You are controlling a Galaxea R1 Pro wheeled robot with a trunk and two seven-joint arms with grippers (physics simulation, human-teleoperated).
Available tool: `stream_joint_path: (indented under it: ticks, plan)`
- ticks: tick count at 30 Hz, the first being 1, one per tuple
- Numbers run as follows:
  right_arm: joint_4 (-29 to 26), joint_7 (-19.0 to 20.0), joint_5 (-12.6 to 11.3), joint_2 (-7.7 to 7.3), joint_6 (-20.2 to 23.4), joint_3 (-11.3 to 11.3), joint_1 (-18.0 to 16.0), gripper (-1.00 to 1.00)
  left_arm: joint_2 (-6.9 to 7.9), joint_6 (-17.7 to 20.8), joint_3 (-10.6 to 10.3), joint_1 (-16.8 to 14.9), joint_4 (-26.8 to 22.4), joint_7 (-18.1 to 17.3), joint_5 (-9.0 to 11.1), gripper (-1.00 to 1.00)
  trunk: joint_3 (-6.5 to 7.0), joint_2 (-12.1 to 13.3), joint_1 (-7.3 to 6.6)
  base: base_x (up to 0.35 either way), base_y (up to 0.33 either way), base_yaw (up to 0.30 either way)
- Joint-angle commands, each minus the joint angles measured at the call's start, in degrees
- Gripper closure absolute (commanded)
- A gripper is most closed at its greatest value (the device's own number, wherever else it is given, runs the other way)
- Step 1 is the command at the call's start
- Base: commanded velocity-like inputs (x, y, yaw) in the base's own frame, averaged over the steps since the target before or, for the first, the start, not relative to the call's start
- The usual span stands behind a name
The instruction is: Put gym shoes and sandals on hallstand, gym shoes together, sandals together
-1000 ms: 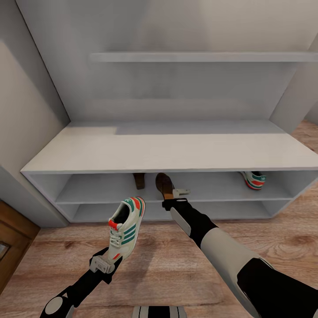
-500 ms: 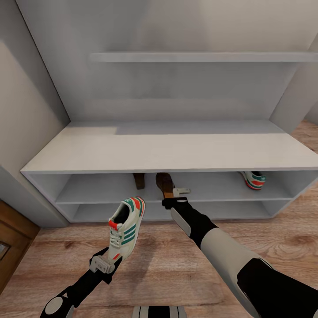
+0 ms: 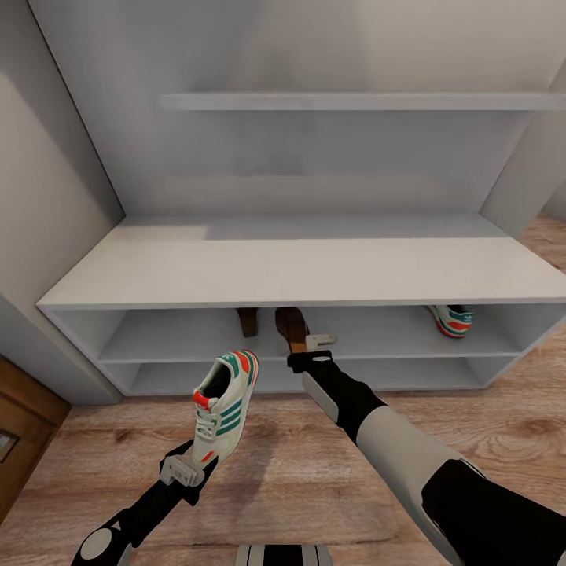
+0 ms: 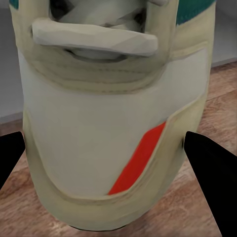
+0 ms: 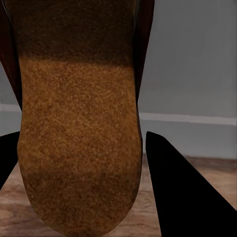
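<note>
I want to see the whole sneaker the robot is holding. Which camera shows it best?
The head view: the whole sneaker shows, held above the floor by the left pincer. The left wrist view shows its toe close up.

Two gym shoes: one (image 3: 226, 401) near, left of centre, above the floor in front of the rack, and one (image 3: 451, 318) at the far right on the rack's upper shelf. Two sandals: one (image 3: 293, 328) at the middle of the upper shelf's front edge, and one (image 3: 249, 319) just left of it, further in, mostly hidden by the rack's top. One rack (image 3: 299, 267), with two open shelves. One wall shelf (image 3: 362, 101) above it, far. Two arms, each ending in one gripper: left (image 3: 182, 469), right (image 3: 311, 352).
</note>
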Motion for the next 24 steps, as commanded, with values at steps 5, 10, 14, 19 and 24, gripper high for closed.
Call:
stream_joint_path:
  ticks: [5,10,14,19,24]
  plan:
    - [0.00,-0.04,-0.12,0.00,-0.02,0.22,0.00,1.00,0.00,0.00,0.00,-0.01,0.00,0.00,0.01,1.00,0.00,0.00,0.00,0.000,0.000,0.000]
    - [-0.04,-0.05,-0.13,0.00,0.06,0.33,-0.01,1.00,0.00,0.00,0.00,0.00,0.00,0.00,0.01,1.00,0.00,0.00,0.00,0.000,0.000,0.000]
    - [-0.06,-0.05,-0.16,0.00,0.10,0.38,-0.01,1.00,0.00,0.00,0.00,0.00,0.00,0.00,0.01,1.00,0.00,0.00,0.00,0.012,0.000,0.000]
    - [-0.11,-0.05,-0.18,0.00,0.16,0.40,-0.06,1.00,0.00,0.00,0.00,0.01,0.00,0.00,0.01,1.00,0.00,0.00,0.00,0.131,0.000,0.000]
    - [-0.20,-0.05,-0.20,0.00,0.14,0.44,-0.08,1.00,0.00,0.00,0.00,-0.01,0.00,0.00,0.01,1.00,0.00,0.00,0.00,0.083,0.000,0.000]
